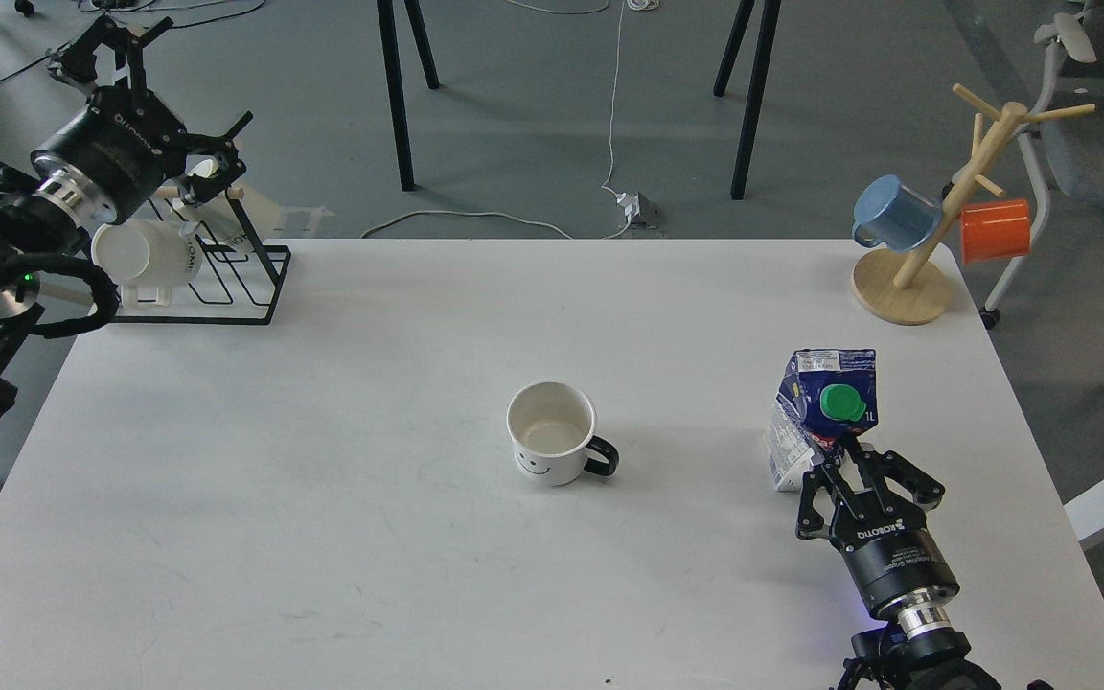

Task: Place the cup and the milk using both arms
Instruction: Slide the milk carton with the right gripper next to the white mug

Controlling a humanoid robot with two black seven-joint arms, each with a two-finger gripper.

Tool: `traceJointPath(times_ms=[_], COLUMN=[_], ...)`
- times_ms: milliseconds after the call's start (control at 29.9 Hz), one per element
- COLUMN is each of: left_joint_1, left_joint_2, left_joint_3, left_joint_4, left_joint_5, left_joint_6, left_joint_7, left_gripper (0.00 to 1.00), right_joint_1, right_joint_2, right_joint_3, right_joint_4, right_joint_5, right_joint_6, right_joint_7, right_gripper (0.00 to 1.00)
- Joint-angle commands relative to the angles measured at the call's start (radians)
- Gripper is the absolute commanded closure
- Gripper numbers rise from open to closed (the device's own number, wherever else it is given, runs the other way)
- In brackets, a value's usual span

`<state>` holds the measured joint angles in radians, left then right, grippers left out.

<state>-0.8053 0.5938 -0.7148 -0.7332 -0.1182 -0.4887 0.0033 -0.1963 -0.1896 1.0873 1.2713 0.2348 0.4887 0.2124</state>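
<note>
The cup, a white mug with a black handle and a smiley face, stands upright at the middle of the white table, its handle pointing right. The milk, a dark blue and white carton with a green cap, stands at the right, tilted a little. My right gripper comes in from the bottom right, and its fingers are closed around the carton's lower part. My left gripper is open and empty, raised at the far left above the back corner, far from the cup.
A black wire rack with cream mugs stands at the table's back left, just below my left gripper. A wooden mug tree holding a blue mug and an orange mug stands at the back right corner.
</note>
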Motion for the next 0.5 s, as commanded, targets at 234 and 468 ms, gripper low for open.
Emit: traceJointPath(times_ms=[234,468], left_joint_1=[0.002,0.005], left_joint_2=[0.003,0.001], left_joint_3=[0.002,0.002], left_joint_4=[0.0,0.0], left_joint_5=[0.014,0.022], left_joint_6=[0.0,0.0], left_joint_7=[0.0,0.0], left_gripper=[0.0,0.0], right_joint_1=[0.006,0.096], right_joint_2=[0.028,0.122], right_joint_3=[-0.073,-0.171], right_joint_4=[0.083,0.022], right_joint_5=[-0.017,-0.046], right_joint_6=[0.0,0.0], right_joint_7=[-0.005,-0.045], right_gripper=[0.83,0.83])
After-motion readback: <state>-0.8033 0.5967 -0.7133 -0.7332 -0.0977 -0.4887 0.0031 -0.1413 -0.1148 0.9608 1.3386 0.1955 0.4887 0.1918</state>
